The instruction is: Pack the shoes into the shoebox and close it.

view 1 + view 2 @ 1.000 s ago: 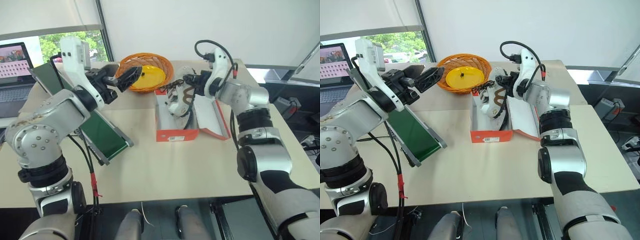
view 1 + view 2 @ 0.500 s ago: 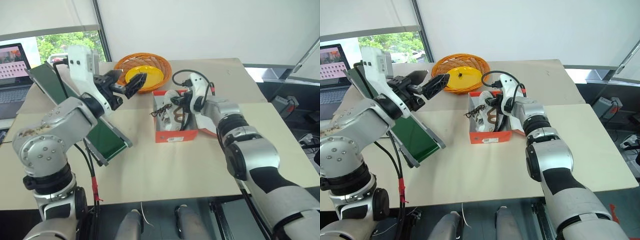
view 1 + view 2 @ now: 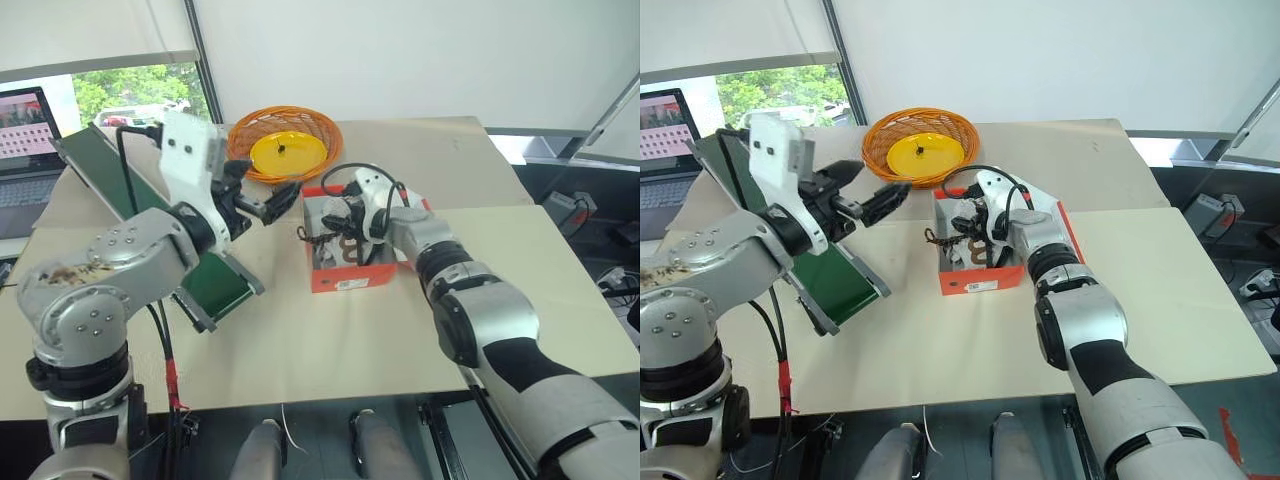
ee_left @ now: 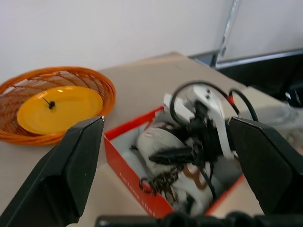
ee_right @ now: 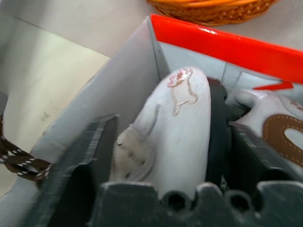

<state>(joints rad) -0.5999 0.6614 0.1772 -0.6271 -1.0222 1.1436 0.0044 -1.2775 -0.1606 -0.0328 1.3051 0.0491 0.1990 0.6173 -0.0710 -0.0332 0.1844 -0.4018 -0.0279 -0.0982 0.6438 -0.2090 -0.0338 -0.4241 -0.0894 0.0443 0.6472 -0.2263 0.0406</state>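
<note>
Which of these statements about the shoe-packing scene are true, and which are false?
1. The shoebox stands open. True.
2. The right gripper is inside the box with a sneaker between its open fingers. True.
3. The left gripper grips the box lid. False: it hovers open, apart from the box.
4. The wicker basket holds a sneaker. False: it holds a yellow plate.
5. A lace hangs over the box wall. True.

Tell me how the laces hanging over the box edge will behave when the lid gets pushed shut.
The laces look floppy: they droop over the shoebox wall, so they would probably get pinched under the lid. They seem light and would likely trail after the shoe if it shifts.
</note>
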